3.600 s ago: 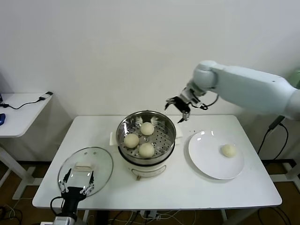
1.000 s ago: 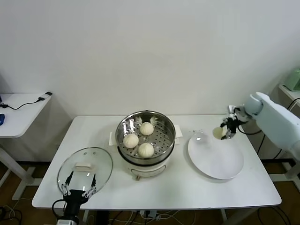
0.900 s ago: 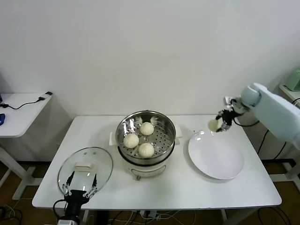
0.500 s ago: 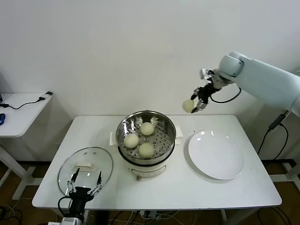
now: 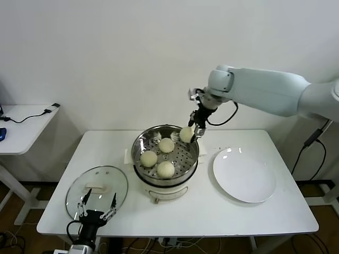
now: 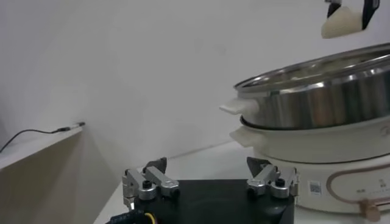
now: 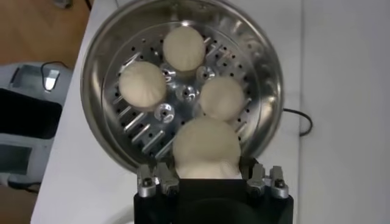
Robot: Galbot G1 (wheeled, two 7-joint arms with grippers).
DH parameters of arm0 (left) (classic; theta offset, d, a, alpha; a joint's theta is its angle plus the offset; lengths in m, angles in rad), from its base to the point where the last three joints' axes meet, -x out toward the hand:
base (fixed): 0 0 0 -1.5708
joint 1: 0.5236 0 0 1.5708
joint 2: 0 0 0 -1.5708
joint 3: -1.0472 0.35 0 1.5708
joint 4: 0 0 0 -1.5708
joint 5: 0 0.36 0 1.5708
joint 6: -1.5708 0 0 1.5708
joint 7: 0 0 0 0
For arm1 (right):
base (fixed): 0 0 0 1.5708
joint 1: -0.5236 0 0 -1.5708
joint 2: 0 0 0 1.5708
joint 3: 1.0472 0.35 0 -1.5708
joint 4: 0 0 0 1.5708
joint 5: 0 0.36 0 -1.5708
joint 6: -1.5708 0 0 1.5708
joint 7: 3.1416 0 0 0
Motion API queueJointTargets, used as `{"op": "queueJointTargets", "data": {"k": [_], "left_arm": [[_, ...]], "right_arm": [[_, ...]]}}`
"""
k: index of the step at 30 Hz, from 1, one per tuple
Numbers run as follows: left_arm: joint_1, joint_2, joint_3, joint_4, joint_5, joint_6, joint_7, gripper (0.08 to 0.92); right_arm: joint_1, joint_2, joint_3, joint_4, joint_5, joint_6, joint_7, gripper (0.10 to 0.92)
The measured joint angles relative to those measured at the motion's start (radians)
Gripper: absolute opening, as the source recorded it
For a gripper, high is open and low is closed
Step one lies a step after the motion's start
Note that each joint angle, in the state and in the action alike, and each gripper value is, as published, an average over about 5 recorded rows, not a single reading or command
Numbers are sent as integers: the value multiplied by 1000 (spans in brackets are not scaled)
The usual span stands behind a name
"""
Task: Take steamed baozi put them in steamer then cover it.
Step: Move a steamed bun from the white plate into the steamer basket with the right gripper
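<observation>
Right gripper point(image 5: 192, 130) jaws clamp a baozi point(image 5: 186, 134) above the steamer point(image 5: 139, 151) — three baozi inside (left gripper point(image 5: 95, 206) jaws wide, parked).

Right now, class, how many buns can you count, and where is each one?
4. Three buns lie on the steamer tray: one at the back, one on the left, one at the front. The fourth is in the right pincer above the steamer's back right. None look hidden.

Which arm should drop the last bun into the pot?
The right arm. Its fingers already hold the last bun just above the steamer, where three buns sit. The left gripper waits open, down by the glass lid.
</observation>
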Motion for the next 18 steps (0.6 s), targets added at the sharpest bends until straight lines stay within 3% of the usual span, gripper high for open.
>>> {"op": "queueJointTargets", "data": {"k": [18], "left_arm": [[-19,22,0,27,-15,4,-1,823]], "right_arm": [[-118,110,-66,-65,-7,-11,28,682]]}}
